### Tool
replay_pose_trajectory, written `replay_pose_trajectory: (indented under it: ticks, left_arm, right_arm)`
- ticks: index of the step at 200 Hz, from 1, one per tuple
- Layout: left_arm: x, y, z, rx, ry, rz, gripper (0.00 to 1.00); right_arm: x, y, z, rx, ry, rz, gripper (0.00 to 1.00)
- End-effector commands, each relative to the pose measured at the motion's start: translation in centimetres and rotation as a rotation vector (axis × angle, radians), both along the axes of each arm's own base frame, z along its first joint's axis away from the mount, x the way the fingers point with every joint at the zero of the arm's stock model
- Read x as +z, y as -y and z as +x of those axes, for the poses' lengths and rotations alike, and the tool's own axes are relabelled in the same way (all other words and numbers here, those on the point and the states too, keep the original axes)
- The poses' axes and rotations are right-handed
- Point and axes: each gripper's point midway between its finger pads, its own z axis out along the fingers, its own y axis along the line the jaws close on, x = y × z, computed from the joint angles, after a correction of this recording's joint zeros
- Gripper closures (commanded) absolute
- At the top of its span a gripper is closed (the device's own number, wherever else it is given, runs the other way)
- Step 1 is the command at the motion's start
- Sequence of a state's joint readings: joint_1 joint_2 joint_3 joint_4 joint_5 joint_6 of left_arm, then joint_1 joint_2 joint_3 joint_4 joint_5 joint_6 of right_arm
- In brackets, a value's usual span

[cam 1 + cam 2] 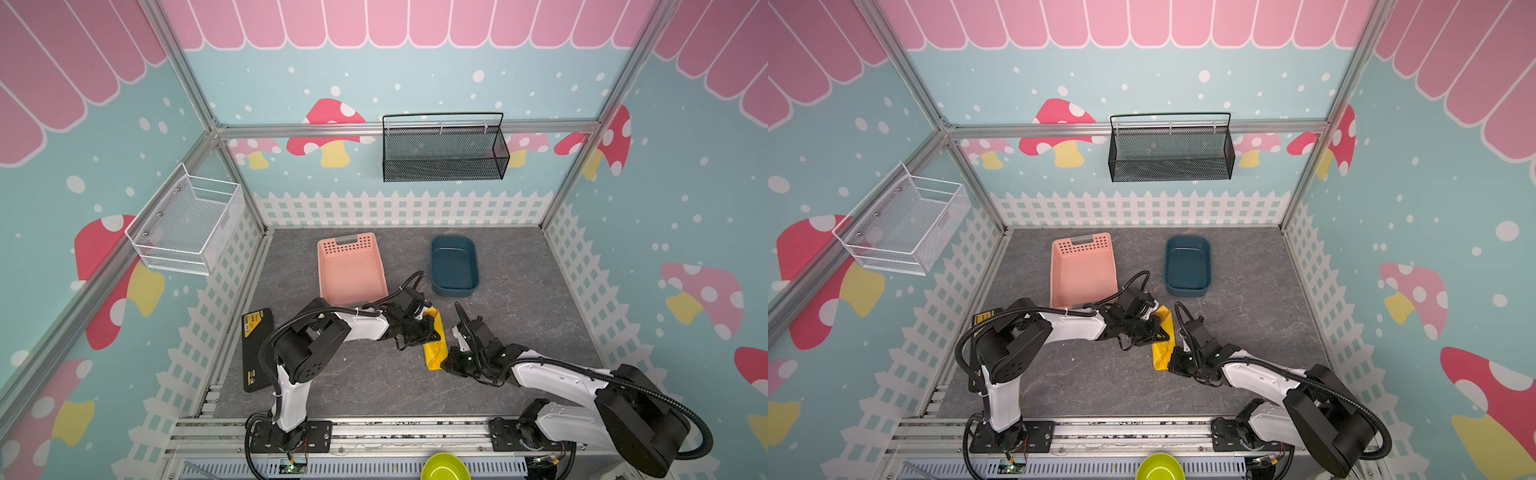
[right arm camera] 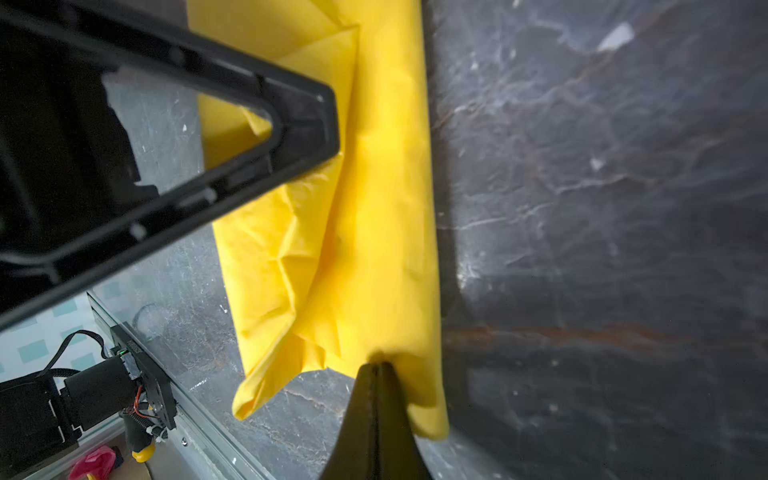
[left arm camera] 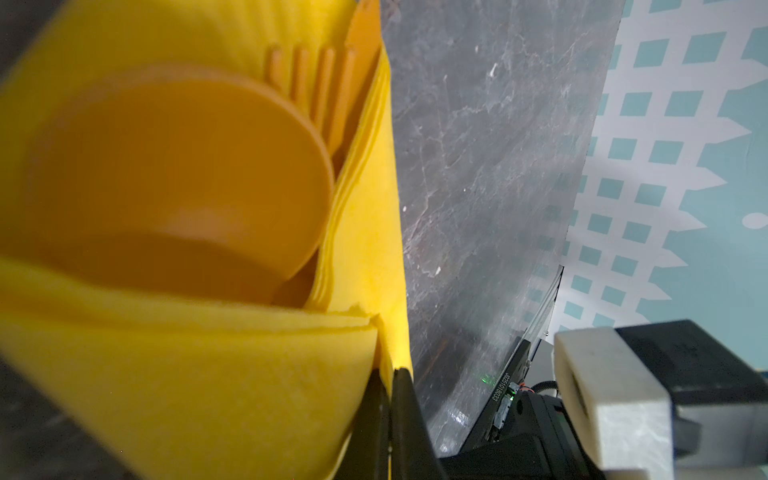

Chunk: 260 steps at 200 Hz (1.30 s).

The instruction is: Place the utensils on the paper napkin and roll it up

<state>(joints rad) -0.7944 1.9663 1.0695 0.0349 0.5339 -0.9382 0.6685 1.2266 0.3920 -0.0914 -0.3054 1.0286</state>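
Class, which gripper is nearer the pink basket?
Left. The left gripper pinches the napkin roll close by the pink basket; the right gripper pinches the roll's near end, farther off.

in the left wrist view the spoon is blurred, and the paper napkin hides its handle and those of the fork and knife, the knife also cut by the edge. in both top views the left claw covers the roll's middle. a green bowl is cropped.
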Motion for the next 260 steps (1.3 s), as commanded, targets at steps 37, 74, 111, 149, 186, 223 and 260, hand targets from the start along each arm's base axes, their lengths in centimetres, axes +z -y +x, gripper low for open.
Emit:
replay_pose_trajectory:
  ticks: [37, 74, 111, 149, 186, 223, 260]
  left_arm:
    - [3.5, 1.3, 0.7, -0.010, 0.069, -0.063, 1.00]
    - [4.7, 2.5, 0.9, -0.022, 0.076, -0.091, 1.00]
    - [4.2, 3.7, 1.1, -0.037, 0.066, -0.089, 1.00]
    - [3.5, 4.6, 1.3, -0.047, 0.058, -0.088, 1.00]
    - [2.7, 4.6, 1.9, -0.024, 0.059, -0.067, 1.00]
    - [1.5, 4.2, 2.6, 0.022, 0.053, -0.016, 1.00]
    - [0.4, 3.8, 3.0, 0.057, 0.046, 0.015, 1.00]
  right_arm:
    - [-2.5, 1.2, -1.2, 0.020, -0.056, -0.074, 1.00]
    - [-3.2, 1.6, -1.7, 0.031, -0.074, -0.093, 1.00]
    - [-3.3, 1.7, -1.9, 0.032, -0.078, -0.094, 1.00]
    - [-3.4, 1.8, -2.0, 0.029, -0.078, -0.091, 1.00]
    - [-3.3, 1.7, -2.1, 0.030, -0.079, -0.085, 1.00]
    - [-3.1, 1.6, -2.1, 0.028, -0.074, -0.071, 1.00]
    - [-2.6, 1.0, -2.2, 0.032, -0.063, -0.020, 1.00]
